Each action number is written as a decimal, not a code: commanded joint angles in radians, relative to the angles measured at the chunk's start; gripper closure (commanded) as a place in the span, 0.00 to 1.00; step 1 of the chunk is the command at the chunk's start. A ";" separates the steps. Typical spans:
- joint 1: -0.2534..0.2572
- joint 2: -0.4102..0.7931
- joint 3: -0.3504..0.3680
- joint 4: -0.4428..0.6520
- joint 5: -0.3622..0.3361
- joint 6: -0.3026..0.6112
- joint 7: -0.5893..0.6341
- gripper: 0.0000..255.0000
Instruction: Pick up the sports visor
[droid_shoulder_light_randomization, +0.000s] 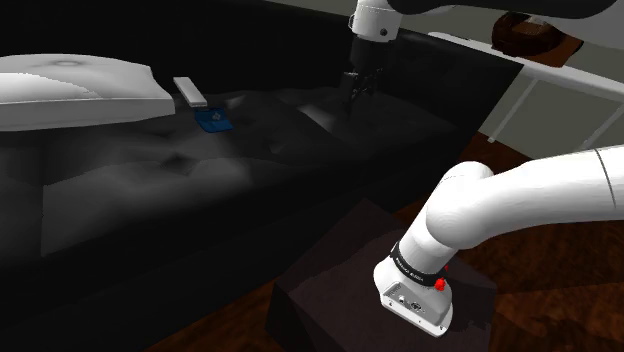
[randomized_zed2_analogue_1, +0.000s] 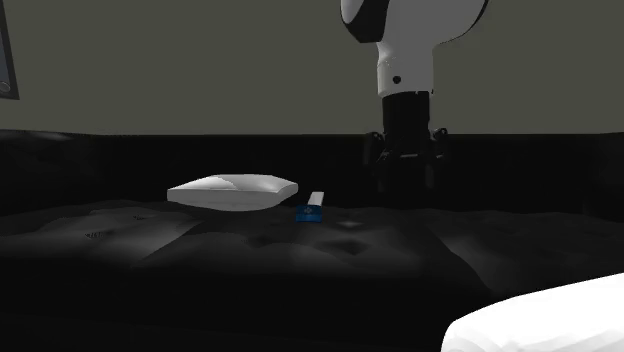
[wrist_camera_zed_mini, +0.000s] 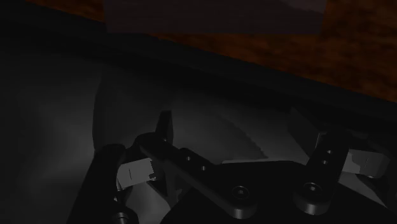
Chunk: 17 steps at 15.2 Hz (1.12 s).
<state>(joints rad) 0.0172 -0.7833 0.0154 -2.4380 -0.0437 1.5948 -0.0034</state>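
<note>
**End effector poised low over a dark couch, the sports visor not clearly identified**

The end effector (randomized_zed2_analogue_1: 405, 190) hangs upright at the wrist, close above the seat, its fingers spread in the wrist view; nothing is pinched; the spread suits a descent that brackets an edge rather than pressing on it. Between the fingers the view is dark grey, its tone nearly matching the cushion, so any outline there is uncertain; whether the sports visor lies there or is the small blue item (wrist_camera_zed_mini: 210, 137) away from the gripper can't be told. The blue item rests flat on the black couch (droid_shoulder_light_randomization: 200, 180), which is soft and may yield under contact. Well apart, towards the shoulder view's left, sit the blue item, a white bar (droid_shoulder_light_randomization: 190, 92) just beside it, and a white pillow (droid_shoulder_light_randomization: 70, 95); neither bar nor pillow obstructs the approach. The stand (droid_shoulder_light_randomization: 340, 290) sits before the couch, so the arm reaches across the seat.
</note>
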 joint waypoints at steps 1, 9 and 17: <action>0.000 0.000 0.000 0.000 0.000 0.000 0.000 0.00; 0.009 0.326 0.011 0.168 0.027 0.156 0.019 0.00; 0.016 0.647 0.020 0.415 0.047 0.228 0.031 0.00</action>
<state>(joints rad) 0.0322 -0.1795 0.0337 -2.0674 0.0008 1.8239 0.0255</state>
